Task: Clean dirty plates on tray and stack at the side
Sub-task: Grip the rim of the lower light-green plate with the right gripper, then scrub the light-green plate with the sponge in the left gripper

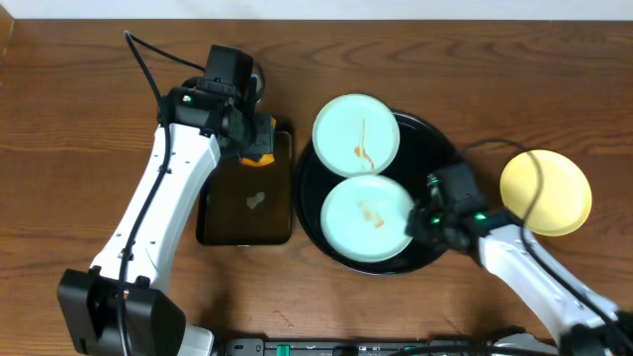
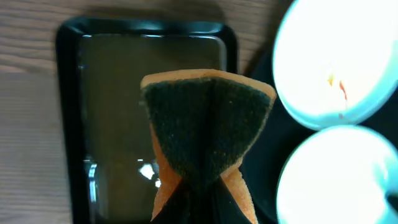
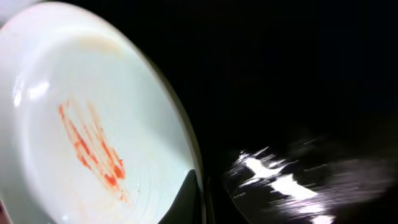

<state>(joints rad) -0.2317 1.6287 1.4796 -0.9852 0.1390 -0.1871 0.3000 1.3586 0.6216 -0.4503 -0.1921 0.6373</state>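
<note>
Pinches a sponge (image 2: 205, 130) tight in the left hand (image 1: 255, 138), closed on its lower part so that the dark scouring face bulges forward and the orange backing shows at the edges. Holds it over the far end of a small tray (image 1: 223, 225), rectangular, black and glossy, lying toward the left edge of the desk (image 1: 79, 119); it is well clear of that tray. Reaches with the right hand (image 1: 420, 220) to the right rim of the near plate (image 1: 367, 218), which lies inside the tray (image 1: 443, 158), round and black, at mid-desk. This hand is shut; cannot tell whether it has hold of anything: in the wrist view only one dark fingertip (image 3: 189, 190), right at the plate's rim. On the same tray, toward the far edge of the desk, the far plate (image 1: 356, 133), mint like the near one, overhanging the tray's far-left rim, the two plates' edges meeting or nearly so. Orange-brown streaks on both. Off the tray, on bare desk toward the right edge, the yellow plate (image 1: 564, 198), well apart from the mint pair, with a black cable (image 1: 535, 178) crossing above it.
</note>
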